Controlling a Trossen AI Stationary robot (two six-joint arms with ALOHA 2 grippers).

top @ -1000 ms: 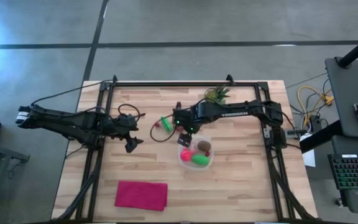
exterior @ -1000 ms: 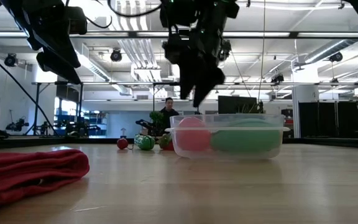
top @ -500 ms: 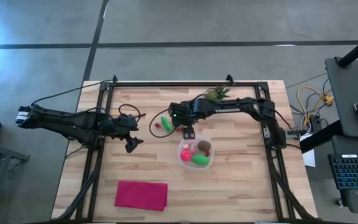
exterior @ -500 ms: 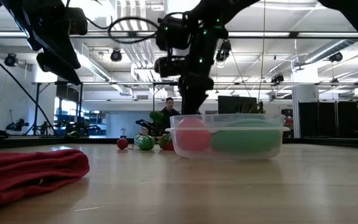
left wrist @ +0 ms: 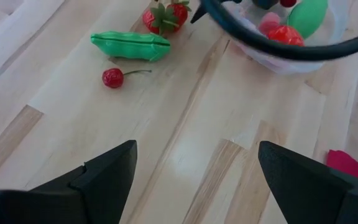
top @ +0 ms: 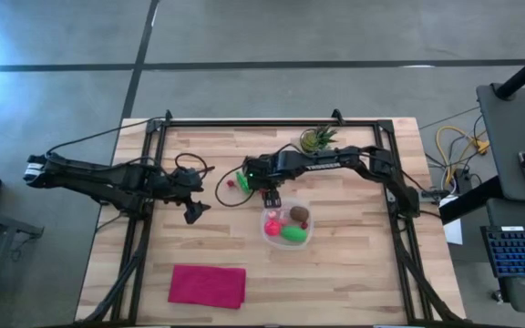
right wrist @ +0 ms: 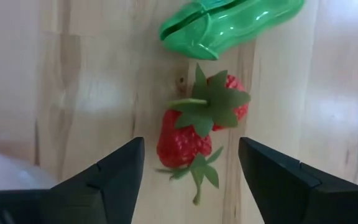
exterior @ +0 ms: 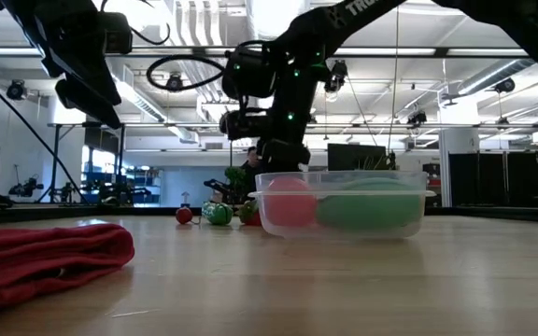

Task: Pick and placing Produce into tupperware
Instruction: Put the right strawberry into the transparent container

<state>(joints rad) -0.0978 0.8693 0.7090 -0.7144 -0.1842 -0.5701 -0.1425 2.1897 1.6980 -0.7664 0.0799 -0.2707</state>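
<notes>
Two red strawberries joined under green leaves lie on the table beside a green pea pod; a cherry lies near them. My right gripper is open just above the strawberries, one finger on either side, touching nothing; in the high view it is at the tupperware's far left. The clear tupperware holds a pink, a green, a brown and a red piece. My left gripper is open and empty, raised over the table's left part.
A magenta cloth lies near the table's front edge, left of centre. A potted green plant stands at the far edge, behind my right arm. Bare wood lies between my left gripper and the produce.
My right gripper has gone from above the tupperware's far left rim toward the table's left and down, toward the strawberries and pea pod. In the low view it has sunk behind the tupperware. The produce and tupperware have stayed where they were.
</notes>
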